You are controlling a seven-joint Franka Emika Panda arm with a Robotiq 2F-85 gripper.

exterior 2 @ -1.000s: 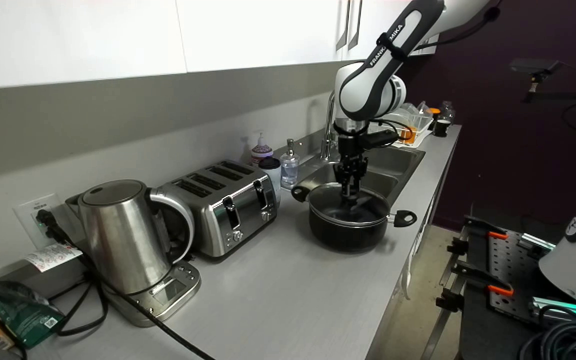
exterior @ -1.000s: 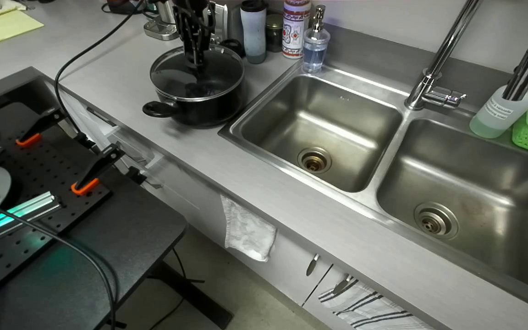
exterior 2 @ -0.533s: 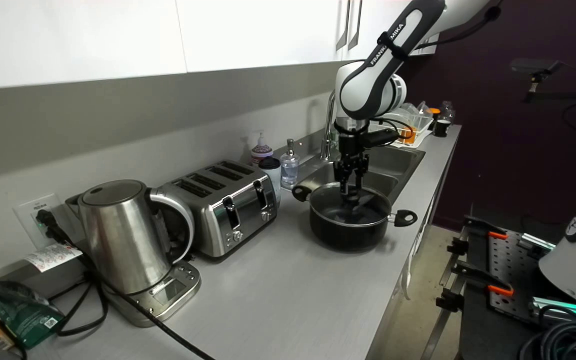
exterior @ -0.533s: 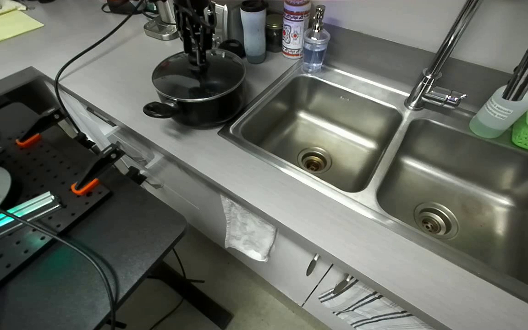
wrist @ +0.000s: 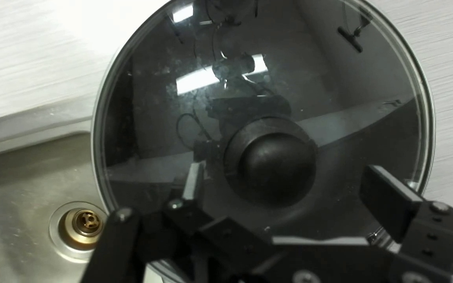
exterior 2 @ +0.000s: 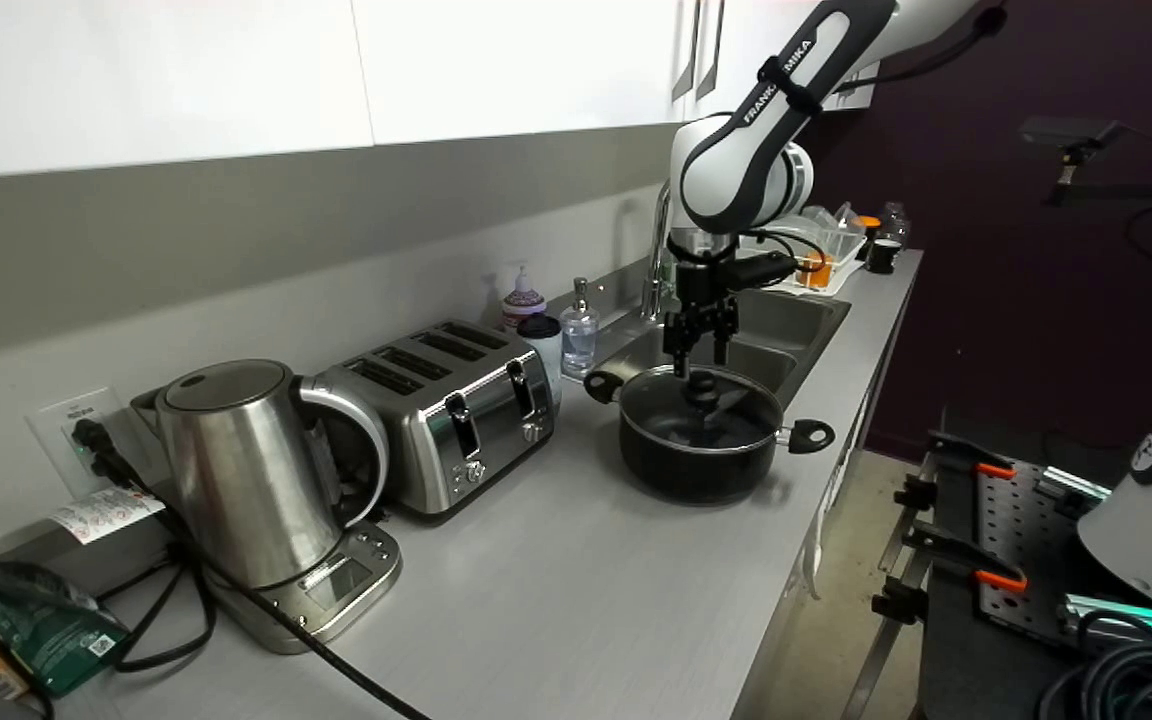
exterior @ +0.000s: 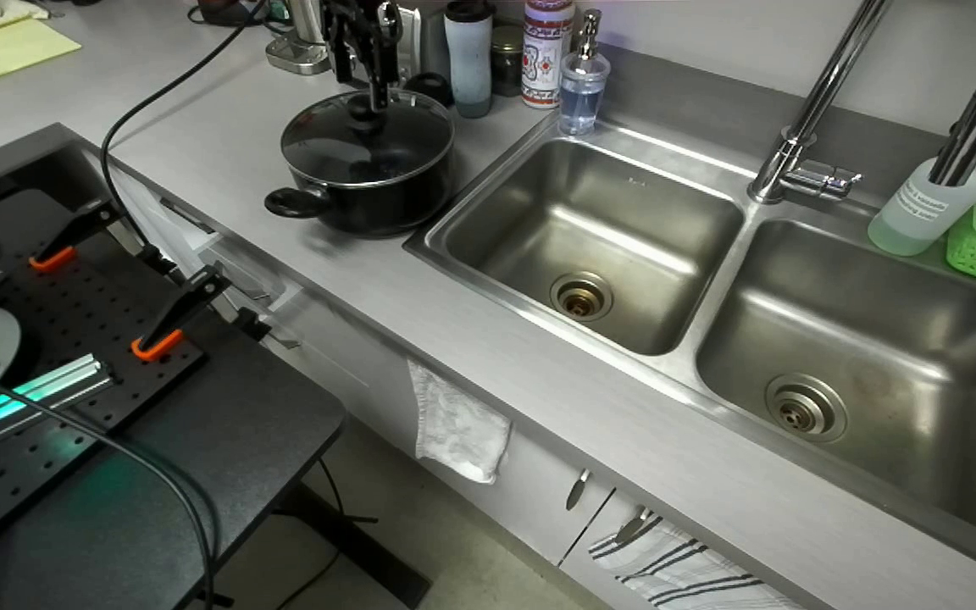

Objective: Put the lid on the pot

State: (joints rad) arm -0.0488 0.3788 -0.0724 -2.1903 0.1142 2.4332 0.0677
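Observation:
The see-through glass lid [exterior: 327,148] rests level on the rim of the black pot [exterior: 386,210], which stands on the counter beside the sink. In both exterior views the pot's side handles stick out beneath the lid's metal rim. Above the lid, my gripper [exterior 2: 701,362] points straight down with its jaws spread wide. The dark knob [wrist: 277,169] shows between the two fingers in the wrist view, with a gap on either side. From above, the lid covers the pot's inside.
A steel toaster [exterior 2: 456,420] and a kettle [exterior 2: 236,470] stand along the wall. A tumbler [exterior: 471,68] and a soap dispenser [exterior: 583,89] are behind the pot. The steel sink [exterior: 488,229] borders it closely on one side.
The lid has settled slightly lower onto the pot. My gripper has since let go of the knob, spread its fingers and risen a little, leaving the knob in plain sight.

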